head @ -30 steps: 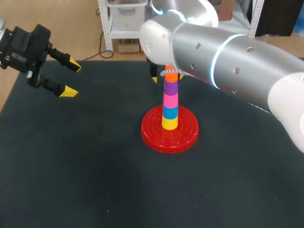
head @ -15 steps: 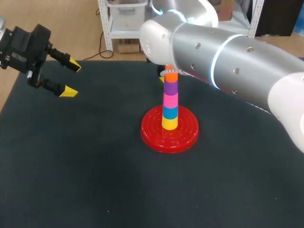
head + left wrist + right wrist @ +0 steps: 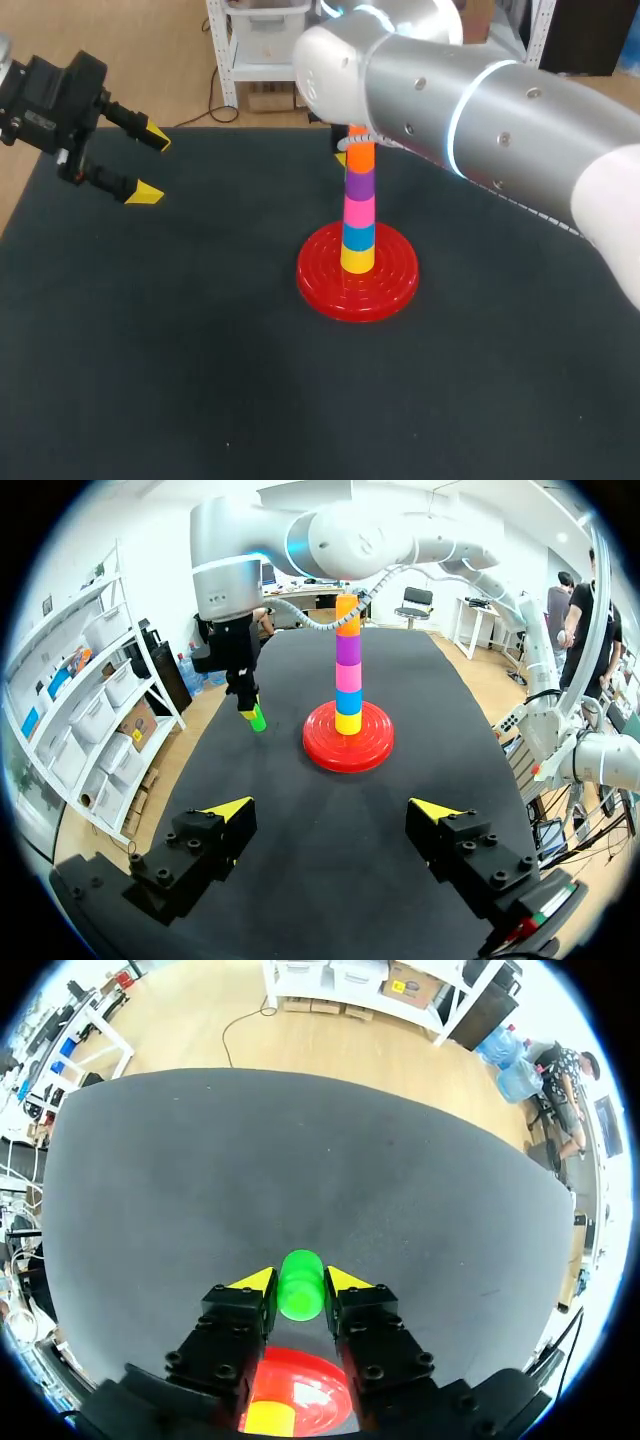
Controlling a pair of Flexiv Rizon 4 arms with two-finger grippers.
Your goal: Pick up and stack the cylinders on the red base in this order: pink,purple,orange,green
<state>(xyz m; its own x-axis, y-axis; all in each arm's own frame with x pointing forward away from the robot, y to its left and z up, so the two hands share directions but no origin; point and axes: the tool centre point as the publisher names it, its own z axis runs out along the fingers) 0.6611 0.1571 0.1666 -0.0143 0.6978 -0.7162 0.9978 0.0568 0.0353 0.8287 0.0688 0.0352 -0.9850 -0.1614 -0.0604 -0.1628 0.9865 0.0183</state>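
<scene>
Left gripper (image 3: 148, 163): at the far left, over the corner of the dark table (image 3: 200, 350), fingers spread wide and released, nothing between them

Centre: red base (image 3: 320, 285) flat on the table. An upright column stands on it, bottom to top: yellow cylinder (image 3: 357, 258), blue cylinder (image 3: 358, 236), pink cylinder (image 3: 359, 210), purple cylinder (image 3: 360, 183), orange cylinder (image 3: 361, 158). Orange is uppermost

Right arm (image 3: 480, 110): enters from the right and crosses above and behind the column; its gripper is largely hidden in the head view

Right gripper (image 3: 300, 1282): jaws clenched on the green cylinder (image 3: 300, 1285), one yellow tip on each side. In the left wrist view the green cylinder (image 3: 258, 718) hangs at the fingertips beside the column, apart from it, not on the stack
</scene>
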